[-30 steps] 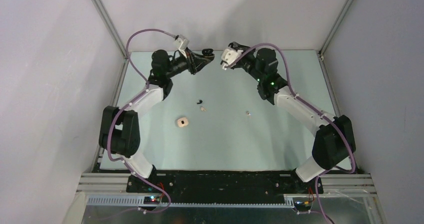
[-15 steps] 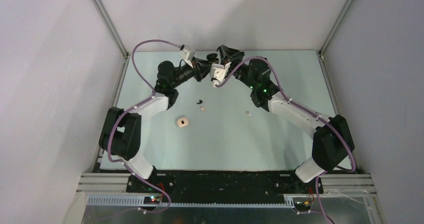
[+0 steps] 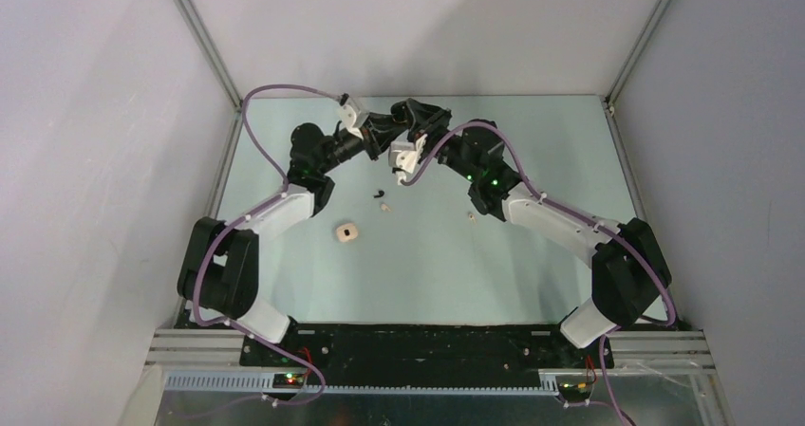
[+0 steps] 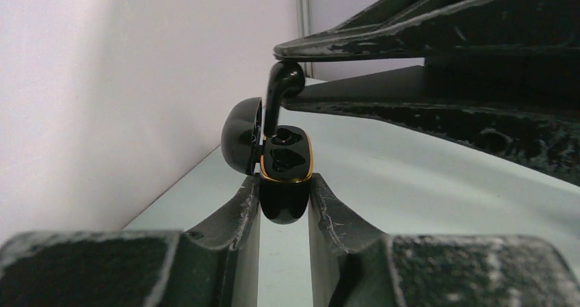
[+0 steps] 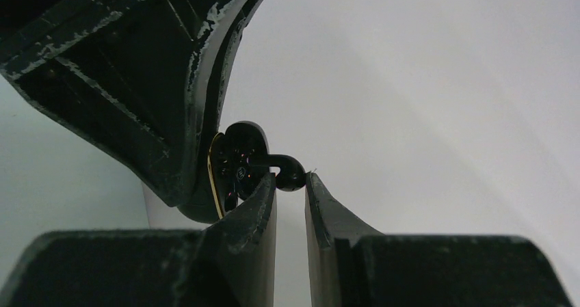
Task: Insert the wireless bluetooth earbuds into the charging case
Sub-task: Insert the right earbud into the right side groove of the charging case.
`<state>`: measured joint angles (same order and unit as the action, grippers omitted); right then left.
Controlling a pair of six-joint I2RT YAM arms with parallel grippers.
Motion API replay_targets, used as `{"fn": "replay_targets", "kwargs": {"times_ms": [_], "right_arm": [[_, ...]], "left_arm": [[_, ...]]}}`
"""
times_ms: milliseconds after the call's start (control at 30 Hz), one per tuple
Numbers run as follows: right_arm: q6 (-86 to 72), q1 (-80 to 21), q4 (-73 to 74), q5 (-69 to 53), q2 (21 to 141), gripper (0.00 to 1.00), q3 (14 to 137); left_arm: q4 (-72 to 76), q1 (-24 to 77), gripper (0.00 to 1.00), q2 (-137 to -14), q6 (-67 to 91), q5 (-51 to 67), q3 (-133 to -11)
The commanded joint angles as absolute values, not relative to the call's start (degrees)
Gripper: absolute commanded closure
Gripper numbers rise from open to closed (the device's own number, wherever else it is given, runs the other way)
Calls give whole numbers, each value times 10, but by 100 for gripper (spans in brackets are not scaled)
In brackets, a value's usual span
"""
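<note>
left gripper [image 4: 284, 187] of mine is pinching the black charging case [image 4: 286, 160] by its two sides, mouth facing up in my left wrist view, both arms raised over the far part of the table [image 3: 313, 274]. the lid [image 4: 241, 137] stands swung open on the left, and a gold rim runs round the mouth, with two dark wells showing inside. just to the right, a black earbud [image 4: 282, 85] hangs above the case, stem pointing down, its tip reaching the mouth close to the lid and its rounded head well clear of the rim. my right gripper [image 5: 291, 182] has its fingers pressed onto that head, the stem sticking out toward the case.

down on the table, from the left: a small cream case [image 3: 346, 232] on its own, then a loose black earbud [image 3: 380, 194] with a cream earbud [image 3: 385, 208] just beside it, and a second cream earbud [image 3: 470, 215] well apart on the right, beneath my right forearm.
</note>
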<state>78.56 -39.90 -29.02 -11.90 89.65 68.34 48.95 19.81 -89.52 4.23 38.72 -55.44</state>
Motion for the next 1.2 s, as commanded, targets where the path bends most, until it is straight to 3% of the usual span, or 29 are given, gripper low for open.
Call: {"fn": "replay_targets", "kwargs": {"times_ms": [0, 1167], "right_arm": [[805, -407, -314, -113, 866, 100, 681], [837, -421, -263, -161, 852, 100, 667]], "left_arm": [[523, 204, 100, -860, 2, 402, -536], [541, 207, 100, -826, 33, 390, -502]]}}
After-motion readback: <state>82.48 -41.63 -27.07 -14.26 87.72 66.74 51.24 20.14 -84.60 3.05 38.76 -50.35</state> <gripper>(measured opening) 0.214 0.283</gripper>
